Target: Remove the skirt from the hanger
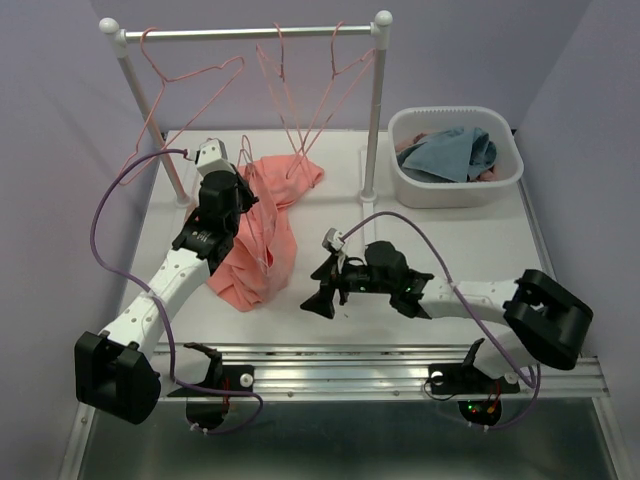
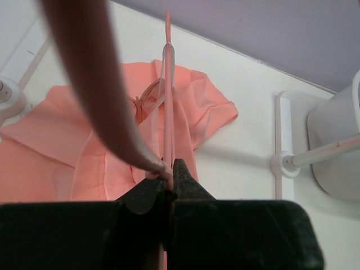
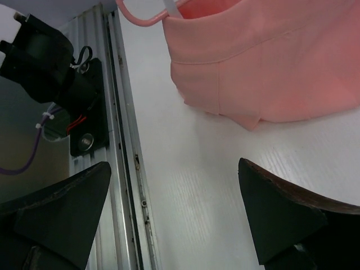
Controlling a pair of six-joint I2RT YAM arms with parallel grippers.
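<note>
A salmon-pink skirt (image 1: 262,235) lies crumpled on the white table, still threaded on a pink wire hanger (image 2: 167,90). My left gripper (image 1: 238,183) is above the skirt's upper part, shut on the hanger wire; its jaws meet round the pink wire in the left wrist view (image 2: 170,169). The skirt also shows there (image 2: 84,140). My right gripper (image 1: 325,290) is open and empty, low over the table just right of the skirt's lower hem (image 3: 253,67). The hanger's rounded corner shows at the top of the right wrist view.
A white clothes rail (image 1: 250,32) with several empty pink hangers (image 1: 300,90) stands at the back. A white tub (image 1: 455,190) of blue-grey clothes sits back right. The rail's foot (image 2: 284,163) is right of the skirt. A metal strip (image 1: 380,365) runs along the near edge.
</note>
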